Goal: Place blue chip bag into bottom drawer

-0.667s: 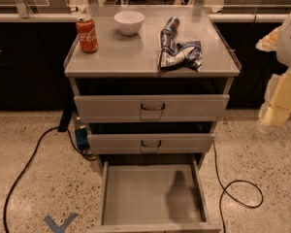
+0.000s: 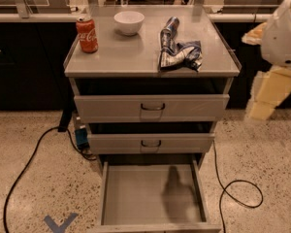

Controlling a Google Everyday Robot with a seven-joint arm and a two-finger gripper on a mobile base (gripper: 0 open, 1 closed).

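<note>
Lying on the cabinet top (image 2: 126, 57), the blue chip bag (image 2: 179, 52) is near a white bowl (image 2: 129, 22). Below, the bottom drawer (image 2: 131, 193) is pulled out. Off to the cabinet's right hangs the gripper (image 2: 267, 97); can't tell if it's open.

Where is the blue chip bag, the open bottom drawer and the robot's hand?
blue chip bag (image 2: 177, 52), camera view, crumpled middle.
bottom drawer (image 2: 136, 193), camera view, bare grey floor.
hand (image 2: 264, 103), camera view, cream lower end, right of the cabinet.
</note>
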